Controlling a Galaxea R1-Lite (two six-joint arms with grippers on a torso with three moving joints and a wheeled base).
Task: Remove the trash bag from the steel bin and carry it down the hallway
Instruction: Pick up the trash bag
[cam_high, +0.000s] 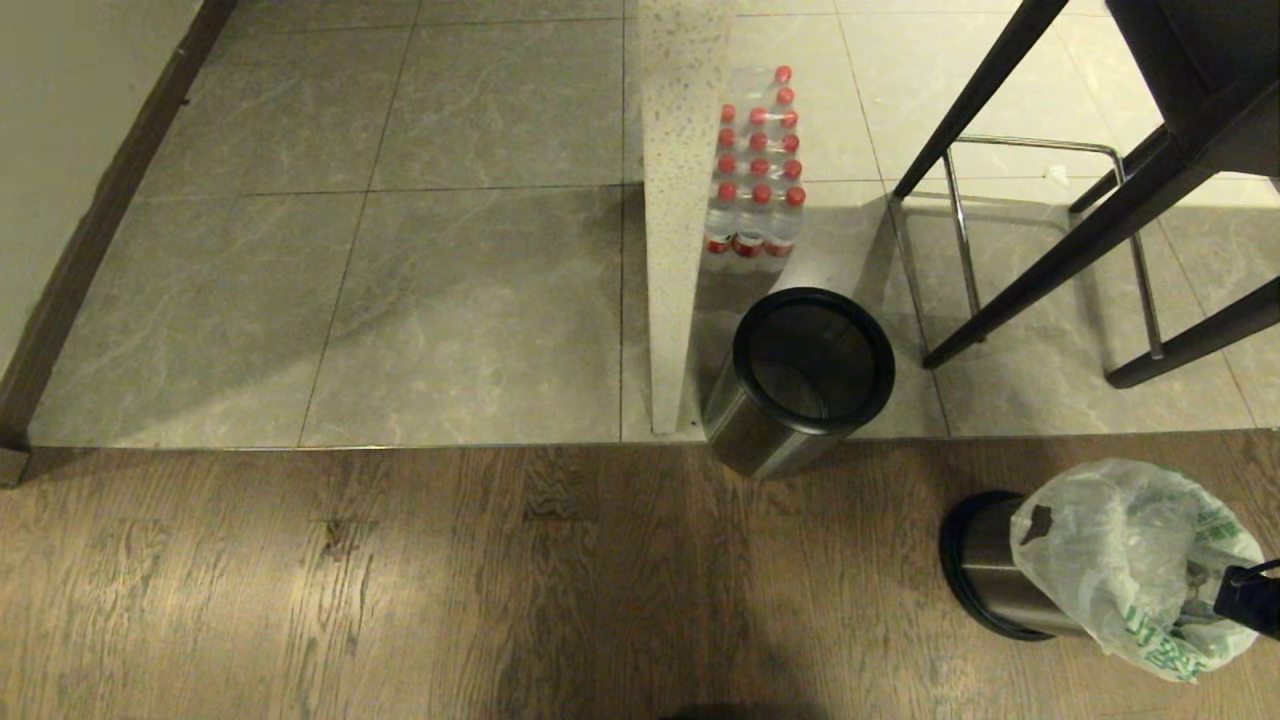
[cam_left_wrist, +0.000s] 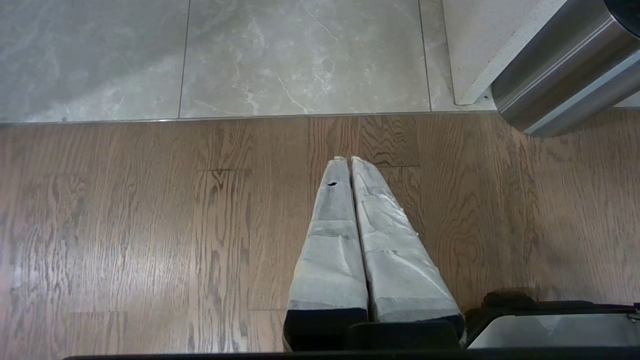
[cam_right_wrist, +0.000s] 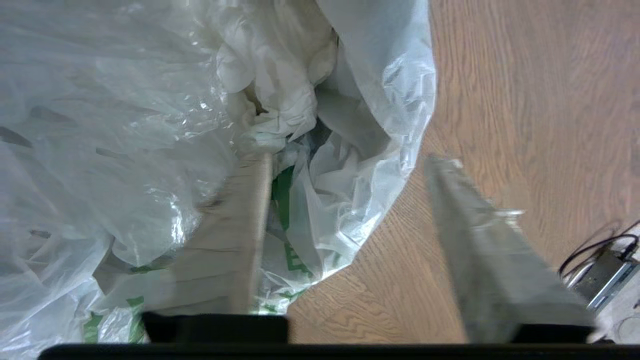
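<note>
The steel bin (cam_high: 985, 565) stands on the wood floor at the lower right of the head view. The trash bag (cam_high: 1130, 560), thin white plastic with green print, bulges out of its mouth. My right gripper (cam_high: 1225, 605) reaches into the bag from the right edge. In the right wrist view this gripper (cam_right_wrist: 350, 159) is open. One finger (cam_right_wrist: 235, 235) lies inside the crinkled bag (cam_right_wrist: 150, 125). The other finger (cam_right_wrist: 490, 250) is outside it, over the wood floor. The bag's rim lies between them. My left gripper (cam_left_wrist: 349, 159) is shut and empty, parked low over the wood floor.
A second, empty steel bin (cam_high: 810, 375) stands by a speckled stone panel (cam_high: 680, 200). A pack of red-capped water bottles (cam_high: 757, 170) sits behind it. Dark stool legs (cam_high: 1050, 240) cross the upper right. Grey hallway tiles (cam_high: 450, 250) lie ahead, with wall and skirting (cam_high: 90, 230) at left.
</note>
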